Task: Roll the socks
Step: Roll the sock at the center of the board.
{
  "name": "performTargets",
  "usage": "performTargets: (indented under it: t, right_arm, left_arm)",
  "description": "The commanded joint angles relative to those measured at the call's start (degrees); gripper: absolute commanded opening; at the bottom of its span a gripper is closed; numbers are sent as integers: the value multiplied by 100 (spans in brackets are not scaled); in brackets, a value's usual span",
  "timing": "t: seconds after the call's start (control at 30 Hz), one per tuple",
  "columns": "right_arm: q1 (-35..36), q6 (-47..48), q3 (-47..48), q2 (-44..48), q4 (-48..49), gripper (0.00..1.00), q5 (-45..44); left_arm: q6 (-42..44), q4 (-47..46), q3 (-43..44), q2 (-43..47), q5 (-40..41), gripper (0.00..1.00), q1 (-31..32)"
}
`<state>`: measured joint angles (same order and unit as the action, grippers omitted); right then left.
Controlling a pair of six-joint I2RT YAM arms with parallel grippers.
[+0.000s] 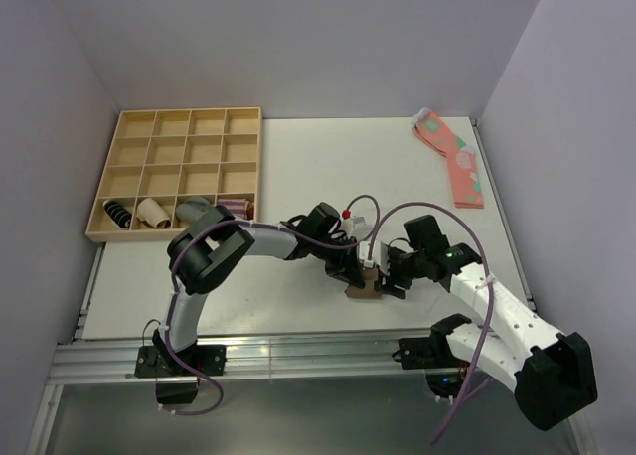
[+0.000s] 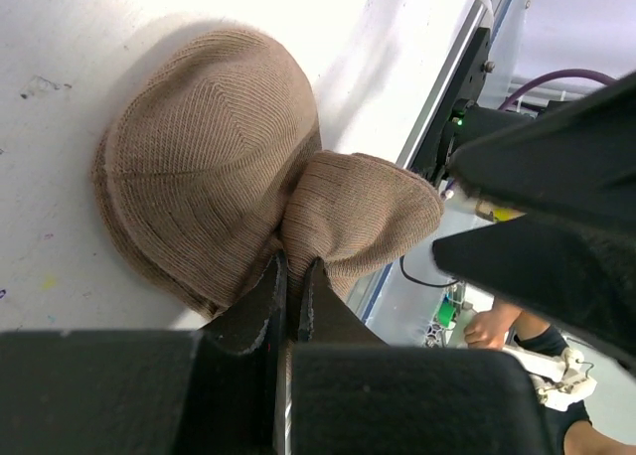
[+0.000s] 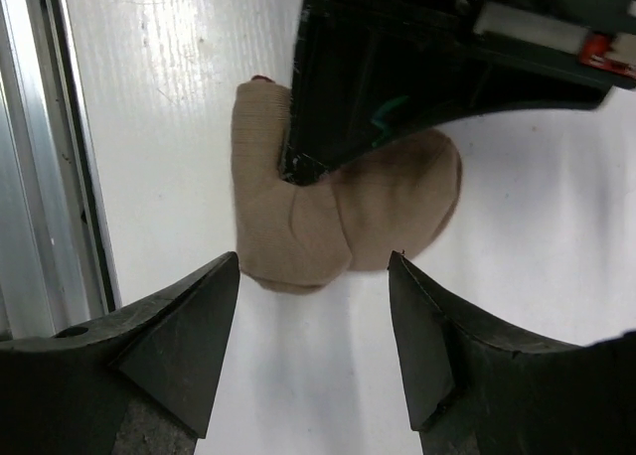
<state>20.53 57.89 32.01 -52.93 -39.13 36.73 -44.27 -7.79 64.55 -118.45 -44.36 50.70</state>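
The tan-brown sock lies bunched in a lump on the white table near the front edge. In the left wrist view it shows as a rounded knit lump, and my left gripper is shut on a fold of it. In the top view the left gripper sits on the sock's left side. My right gripper is open, just short of the sock, with its jaws spread about the sock's width. It is at the sock's right. A sliver of dark red cuff shows at the sock's top edge.
A wooden compartment tray at the back left holds small sock bundles in its front row. A coral-pink dotted sock lies at the back right. The metal rail runs along the table's front edge, close to the sock.
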Motion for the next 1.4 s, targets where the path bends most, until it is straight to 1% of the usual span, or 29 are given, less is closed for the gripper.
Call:
performTargets:
  t: [0.0,0.23,0.33,0.57,0.7,0.83,0.9,1.07,1.13,1.17,1.2,1.23,1.3,1.33,1.37]
  right_arm:
    - [458,-303,-194,37,371,69,-306]
    - [1355,-726,-563,221,827,68,-807]
    - [1567,-823,-739,283,1100,68,-1053]
    - [1752,-884,-968,-42,1592,66,-1378]
    - [1778,-972,-942,-156,1742,65,-1519]
    - [1805,-1043,-661,-708,1550,61,-1564]
    - [1814,-1148,-547,-903,1523,60,-1555]
    - [1814,-1341,-345,-1448,1453,52,-1529]
    - [1796,-1385,-292,-1588,1426,46,-1537]
    - [1787,-1472,-248,-1633,1426,43,-1537]
    - [1761,-1508,-230,-1738,1400,32,-1529]
    - [1735,-1526,-195,-1808,1365,28,-1494]
    - [1647,-1500,-55,-2001,1216,28,-1362]
    - [1508,-1526,-11,-2046,1137,26,-1266]
    - [1410,-1448,120,-2090,1040,25,-1143]
  left_arm:
    - [217,937,-233,-380,472,0,2]
    - [208,963,-172,-441,411,0,2]
    - [226,1008,-110,-477,402,0,10]
    - [243,1034,-39,-529,358,0,10]
    - [217,982,-57,-547,253,0,2]
    - [217,981,-22,-573,182,0,-7]
    - [165,955,-13,-582,121,0,-7]
    - [112,903,-13,-591,-2,0,-16]
    - [-2,824,-48,-591,-46,0,-16]
    - [-150,606,-109,-582,-99,0,-16]
    - [-230,516,-162,-548,-108,1,-16]
    - [-335,402,-206,-521,-125,1,-16]
    - [-704,8,-390,-468,-91,2,-25]
    - [-845,-151,-469,-407,-64,3,-25]
    - [-1177,-318,-644,-380,-3,3,-25]
